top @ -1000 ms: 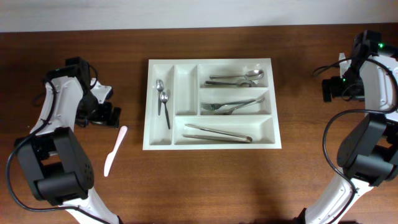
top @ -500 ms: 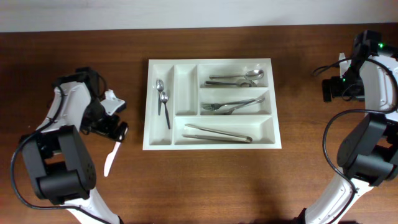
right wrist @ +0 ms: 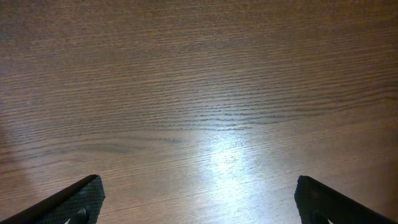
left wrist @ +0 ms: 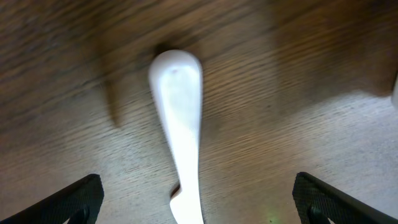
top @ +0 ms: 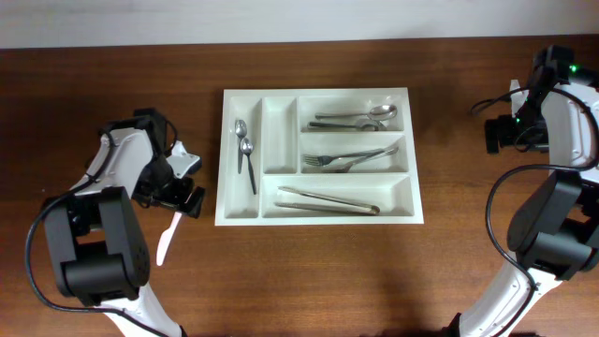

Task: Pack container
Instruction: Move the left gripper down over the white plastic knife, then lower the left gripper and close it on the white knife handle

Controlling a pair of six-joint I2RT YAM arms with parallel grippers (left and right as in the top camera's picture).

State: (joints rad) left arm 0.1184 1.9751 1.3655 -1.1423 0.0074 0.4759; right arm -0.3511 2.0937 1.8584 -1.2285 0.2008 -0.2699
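Note:
The white five-compartment container (top: 318,213) lies in the middle of the table, holding small spoons (top: 245,150), large spoons (top: 360,117), forks (top: 348,159) and tongs (top: 328,200). A white plastic knife (top: 168,236) lies on the wood left of it; in the left wrist view (left wrist: 180,118) it runs between the fingers. My left gripper (top: 182,195) is open, low over the knife's upper end, jaws on either side (left wrist: 193,202). My right gripper (top: 501,134) is open and empty at the far right, over bare wood (right wrist: 199,199).
The wooden table (top: 318,281) stretches around the container. Its far edge meets a pale wall at the top of the overhead view. Both arm bases stand at the table's front corners.
My left gripper has swung right and toward the front, from beside the knife to directly over its upper end. The knife, the container and the right arm have not moved.

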